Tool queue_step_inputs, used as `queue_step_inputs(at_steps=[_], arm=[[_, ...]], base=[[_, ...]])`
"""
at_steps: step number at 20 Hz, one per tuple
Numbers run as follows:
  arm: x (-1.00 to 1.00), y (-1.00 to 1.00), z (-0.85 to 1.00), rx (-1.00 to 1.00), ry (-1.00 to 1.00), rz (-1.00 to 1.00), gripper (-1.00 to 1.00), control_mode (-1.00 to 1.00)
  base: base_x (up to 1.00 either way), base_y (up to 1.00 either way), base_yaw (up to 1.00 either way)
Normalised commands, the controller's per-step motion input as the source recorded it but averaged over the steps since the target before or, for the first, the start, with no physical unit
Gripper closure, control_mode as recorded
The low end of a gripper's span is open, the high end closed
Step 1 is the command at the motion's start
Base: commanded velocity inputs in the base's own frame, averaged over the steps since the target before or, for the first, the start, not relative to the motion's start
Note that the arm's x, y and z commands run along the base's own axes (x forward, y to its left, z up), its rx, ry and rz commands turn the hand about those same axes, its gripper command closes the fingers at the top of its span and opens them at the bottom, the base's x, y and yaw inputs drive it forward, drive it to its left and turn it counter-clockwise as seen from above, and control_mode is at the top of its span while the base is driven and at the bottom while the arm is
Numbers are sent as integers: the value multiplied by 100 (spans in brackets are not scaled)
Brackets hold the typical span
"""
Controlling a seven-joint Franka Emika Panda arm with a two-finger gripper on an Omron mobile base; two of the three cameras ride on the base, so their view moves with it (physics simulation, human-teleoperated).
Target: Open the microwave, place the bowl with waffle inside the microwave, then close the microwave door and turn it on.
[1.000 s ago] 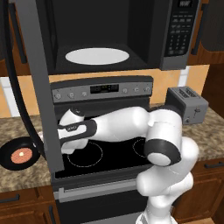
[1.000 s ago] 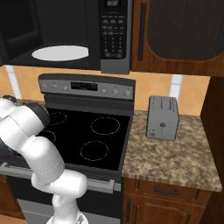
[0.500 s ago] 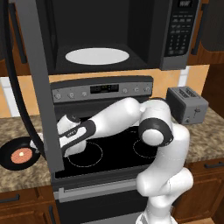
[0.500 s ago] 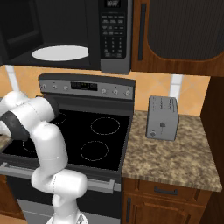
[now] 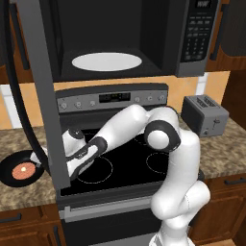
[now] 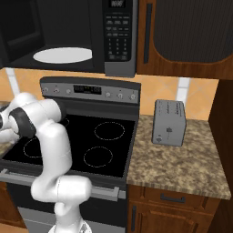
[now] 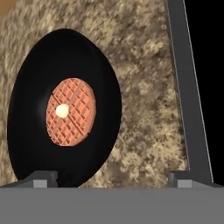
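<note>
Kitchen stove wall, microwave (image 5: 120, 38) standing open above it.
Its microwave door (image 5: 45, 91) swings out at nine o'clock; on the speckled surface (image 5: 21, 192) beyond it sits the bowl (image 7: 61, 105) holding the waffle (image 7: 70, 111), with the gripper (image 7: 111, 177) spread wide and empty just above.

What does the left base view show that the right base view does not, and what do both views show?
The left base view shows the bowl with the waffle on the counter left of the stove, the swung-open microwave door, and the hand reaching toward the bowl. The right base view shows more of the counter to the right of the toaster, and the dark cabinet beside the microwave. Both share the open microwave with its white plate, the stove and the toaster.
</note>
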Motion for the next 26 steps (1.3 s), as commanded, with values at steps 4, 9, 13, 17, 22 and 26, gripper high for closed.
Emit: queue_step_inputs(at_steps=[4,9,13,17,22,26], arm=[[16,23,-2,0,2,-9,-100,-100],[14,26,-1,0,3,-8,-100,-100],[10,10,-5,0,4,-7,-100,-100],[8,0,-9,0,7,-5,-100,-100],[6,0,-5,0,6,-4,-100,-100],[12,0,-4,0,3,-3,100,-100]], base=[[0,0,0],[0,0,0],[0,0,0],[0,0,0],[0,0,0],[0,0,0]])
